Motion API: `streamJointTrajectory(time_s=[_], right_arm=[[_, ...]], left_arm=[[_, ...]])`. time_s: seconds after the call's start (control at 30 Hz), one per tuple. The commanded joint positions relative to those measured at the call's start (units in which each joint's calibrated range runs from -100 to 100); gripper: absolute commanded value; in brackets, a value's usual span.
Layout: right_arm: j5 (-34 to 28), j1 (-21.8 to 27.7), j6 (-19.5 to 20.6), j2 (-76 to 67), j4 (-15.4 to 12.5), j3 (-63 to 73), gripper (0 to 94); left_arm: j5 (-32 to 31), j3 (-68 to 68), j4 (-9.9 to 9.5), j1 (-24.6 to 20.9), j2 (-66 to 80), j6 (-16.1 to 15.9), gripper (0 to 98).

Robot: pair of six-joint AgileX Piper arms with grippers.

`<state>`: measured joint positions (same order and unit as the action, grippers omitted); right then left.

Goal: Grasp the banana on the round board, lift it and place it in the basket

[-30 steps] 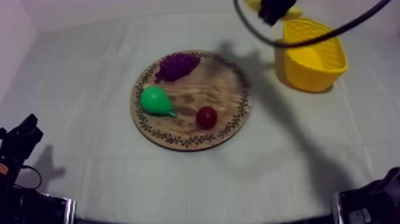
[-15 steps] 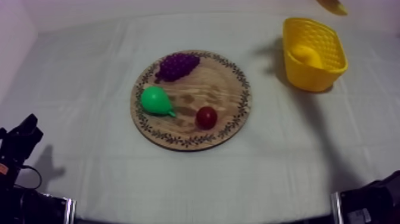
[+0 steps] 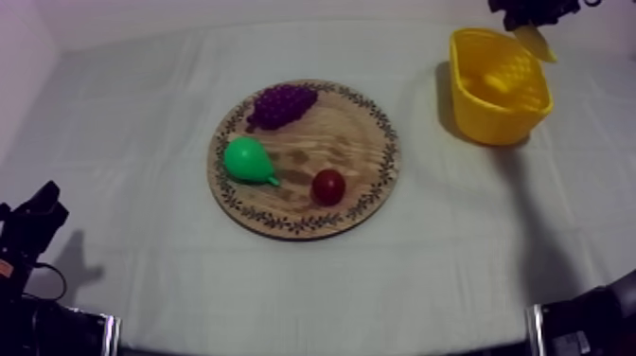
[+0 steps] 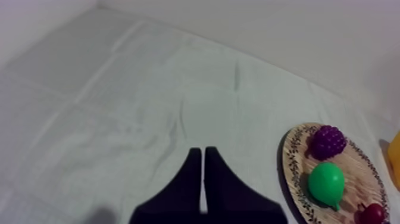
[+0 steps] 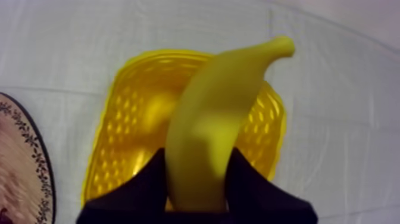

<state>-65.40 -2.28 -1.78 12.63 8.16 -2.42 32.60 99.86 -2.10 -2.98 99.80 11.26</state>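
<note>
Left gripper [image 4: 203,174], clenched on nothing, hangs over open cloth [image 4: 119,107]. Board [image 3: 352,142], mid-table, carries one grape bunch [image 3: 282,102], one pear [image 3: 248,159] and one small red fruit [image 3: 328,186]. Right gripper [image 5: 196,165] grasps the one banana [image 5: 214,113] above the one basket [image 3: 492,123] (near the far right edge).

1. Soft, rather dim light with a cool bluish-grey cast covers the counter [image 3: 132,123] around the wooden board [image 3: 350,142].
2. Right of the board, a broad faint shadow runs from the yellow basket [image 3: 497,128] toward the counter's near edge.
3. A darker shadow hugs the basket wall facing the board.
4. On the board, the pear [image 3: 248,159] and the small red fruit [image 3: 328,186] cast short, soft shadows.
5. The banana [image 5: 208,131] carries a pale highlight.
</note>
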Motion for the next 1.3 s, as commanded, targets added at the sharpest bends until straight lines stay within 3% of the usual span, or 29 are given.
streamJointTrajectory(time_s=[0.0,1.27], right_arm=[[0.05,0.31,-0.10,1.38,0.20,0.26,23.7],[5.52,-0.85,2.99,17.51,3.84,0.71,23.7]], left_arm=[[-0.02,0.03,0.02,-0.03,0.03,-0.01,0.1],[-0.02,0.03,0.02,-0.03,0.03,-0.01,0.1]])
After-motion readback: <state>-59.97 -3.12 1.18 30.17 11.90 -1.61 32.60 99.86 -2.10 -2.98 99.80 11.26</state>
